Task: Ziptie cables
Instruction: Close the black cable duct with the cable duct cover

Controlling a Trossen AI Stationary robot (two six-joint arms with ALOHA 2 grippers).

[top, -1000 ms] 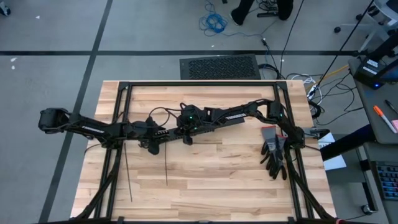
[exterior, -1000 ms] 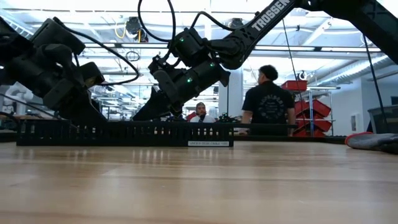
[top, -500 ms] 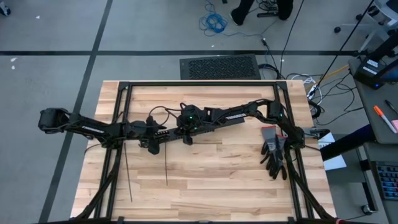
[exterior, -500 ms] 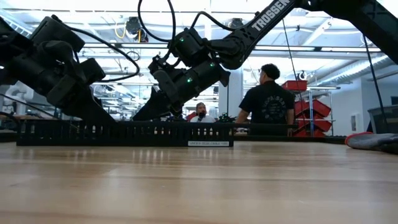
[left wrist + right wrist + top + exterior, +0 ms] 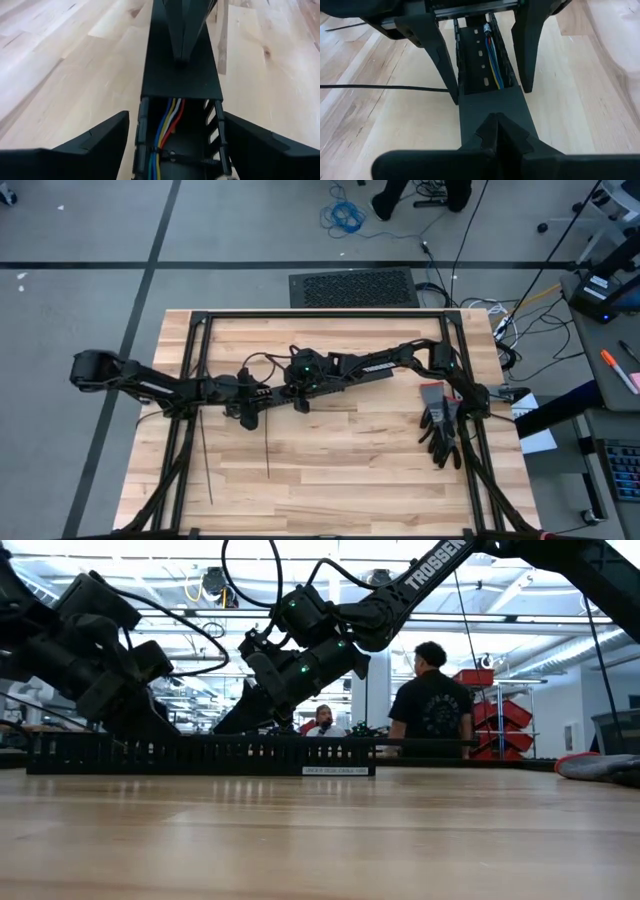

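Left gripper (image 5: pixel 172 145) is easing forward, wide, straddling the duct (image 5: pixel 487 100) at table (image 5: pixel 330 480) centre; right gripper (image 5: pixel 496 131), closed, pressing its lid (image 5: pixel 180 75); cables (image 5: pixel 167 125) still unzipped.

Closed right end effector (image 5: pixel 497 131) on black duct (image 5: pixel 492 112), cables (image 5: pixel 493 67) inside, left end effector (image 5: pixel 482 55) straddling it

cables (image 5: pixel 167 125): ends hidden in duct (image 5: pixel 180 75) | zipties (image 5: pixel 268 450): too thin to count

Overhead down; low level; wrists close, facing, sharing duct (image 5: pixel 180 75).
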